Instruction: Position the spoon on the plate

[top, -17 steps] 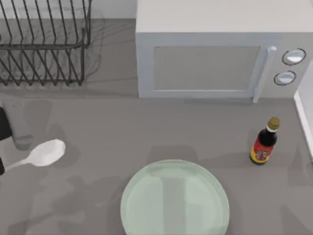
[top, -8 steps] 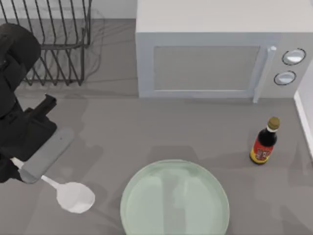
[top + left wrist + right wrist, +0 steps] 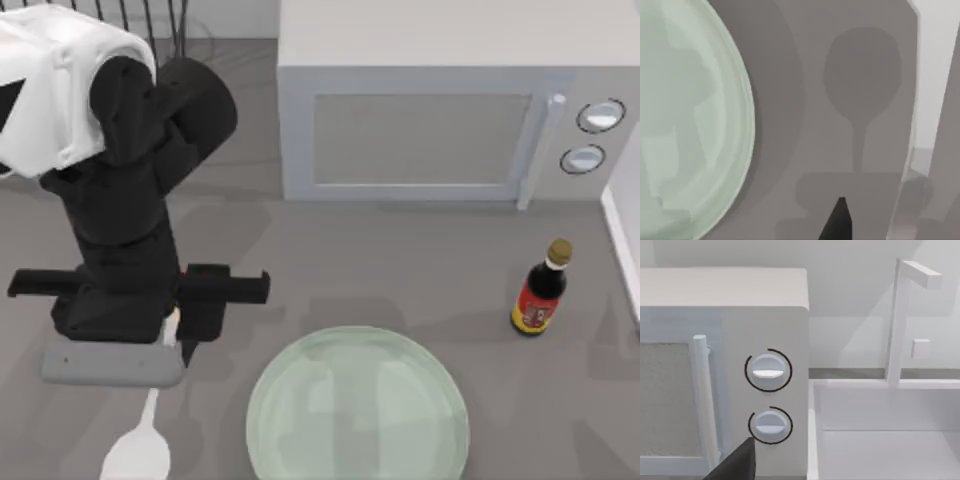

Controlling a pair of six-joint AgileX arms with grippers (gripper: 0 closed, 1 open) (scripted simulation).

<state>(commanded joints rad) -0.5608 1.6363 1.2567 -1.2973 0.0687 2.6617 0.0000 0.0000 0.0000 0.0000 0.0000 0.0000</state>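
You get the top view looking down at a slant on the table (image 3: 420,270). Your left wrist view sits close over the plate (image 3: 685,125), shared with the top; your right wrist view faces the microwave (image 3: 765,390)

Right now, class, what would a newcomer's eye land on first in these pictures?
The left arm's black end effector stands out at the table's left, gripping the white spoon by its handle, bowl hanging toward the near edge. Beside it lies the pale-green plate, with a big microwave behind.

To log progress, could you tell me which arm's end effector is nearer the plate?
Left. The left end effector holds the spoon just left of the plate; the right one faces the microwave.
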